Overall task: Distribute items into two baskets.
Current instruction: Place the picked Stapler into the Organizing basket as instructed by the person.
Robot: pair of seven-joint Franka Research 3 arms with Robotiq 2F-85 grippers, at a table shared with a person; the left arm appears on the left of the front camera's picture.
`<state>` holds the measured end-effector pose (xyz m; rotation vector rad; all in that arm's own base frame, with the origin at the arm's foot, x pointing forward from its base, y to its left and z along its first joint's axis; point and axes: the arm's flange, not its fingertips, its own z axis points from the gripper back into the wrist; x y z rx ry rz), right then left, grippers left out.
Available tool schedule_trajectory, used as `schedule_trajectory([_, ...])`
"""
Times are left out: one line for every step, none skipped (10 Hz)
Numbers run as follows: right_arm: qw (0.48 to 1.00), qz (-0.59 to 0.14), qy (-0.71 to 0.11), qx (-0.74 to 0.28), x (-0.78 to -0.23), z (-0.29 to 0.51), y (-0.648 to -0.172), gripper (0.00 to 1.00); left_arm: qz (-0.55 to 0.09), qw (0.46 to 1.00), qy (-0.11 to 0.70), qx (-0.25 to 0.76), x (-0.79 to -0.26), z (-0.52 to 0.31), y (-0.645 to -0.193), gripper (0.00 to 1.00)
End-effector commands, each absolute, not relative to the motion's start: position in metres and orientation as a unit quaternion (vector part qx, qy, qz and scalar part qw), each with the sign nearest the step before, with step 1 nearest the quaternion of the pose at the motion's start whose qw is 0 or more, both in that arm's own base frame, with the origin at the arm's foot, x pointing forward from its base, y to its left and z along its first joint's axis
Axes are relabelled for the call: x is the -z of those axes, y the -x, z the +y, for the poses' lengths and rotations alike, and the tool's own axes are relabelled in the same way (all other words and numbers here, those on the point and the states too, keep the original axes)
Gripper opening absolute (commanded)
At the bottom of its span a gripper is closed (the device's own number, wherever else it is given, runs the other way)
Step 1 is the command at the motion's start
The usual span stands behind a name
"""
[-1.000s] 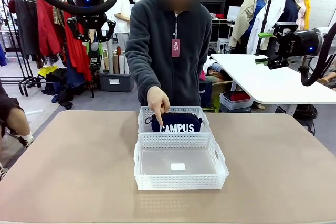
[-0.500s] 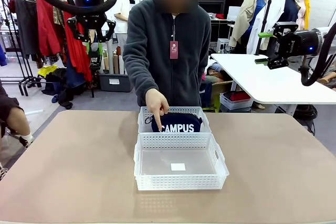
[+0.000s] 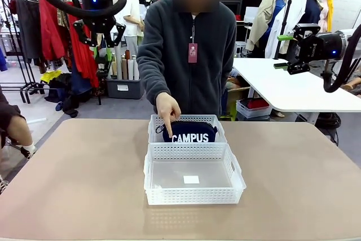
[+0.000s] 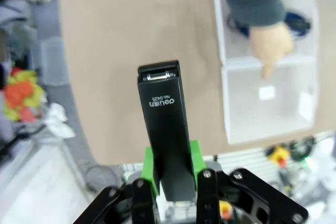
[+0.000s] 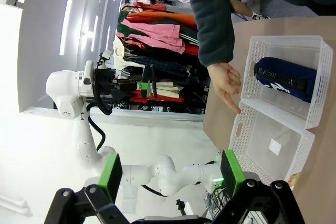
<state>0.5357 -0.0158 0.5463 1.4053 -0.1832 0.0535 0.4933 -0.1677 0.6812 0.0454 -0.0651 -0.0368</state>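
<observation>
While left gripper clamps small black desk stapler, right gripper gapes empty: descent to near white lattice plastic basket risks striking person's pointing hand.

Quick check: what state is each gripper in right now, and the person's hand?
Left gripper: closed on the black stapler.
Right gripper: open, empty.
Person's hand: holds nothing, index finger pointing down beside the pouch.
</observation>
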Motion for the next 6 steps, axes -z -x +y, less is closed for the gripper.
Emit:
schedule_trajectory([0.758, -0.086, -0.646, -0.024, -0.548, -0.016, -0.535, 1.0, 0.004, 0.988, -0.012, 0.157, -0.689, -0.181, -0.488, 0.0])
schedule_trajectory([0.758, -0.086, -0.646, -0.024, -0.548, -0.016, -0.535, 1.0, 0.012, 0.975, -0.011, 0.223, -0.689, -0.194, -0.484, 0.0])
schedule_trajectory([0.758, -0.086, -0.646, -0.024, -0.548, -0.016, -0.535, 1.0, 0.016, 0.956, -0.016, 0.292, -0.688, -0.21, -0.481, 0.0])
schedule_trajectory([0.758, -0.086, -0.646, -0.024, -0.548, -0.016, -0.535, 1.0, 0.026, 0.932, -0.03, 0.361, -0.687, -0.226, -0.478, 0.0])
schedule_trajectory([0.758, -0.086, -0.646, -0.024, -0.548, -0.016, -0.535, 1.0, 0.036, 0.907, -0.028, 0.419, -0.684, -0.241, -0.479, 0.0])
schedule_trajectory([0.758, -0.086, -0.646, -0.024, -0.548, -0.016, -0.535, 1.0, 0.041, 0.881, -0.037, 0.47, -0.681, -0.255, -0.479, 0.0])
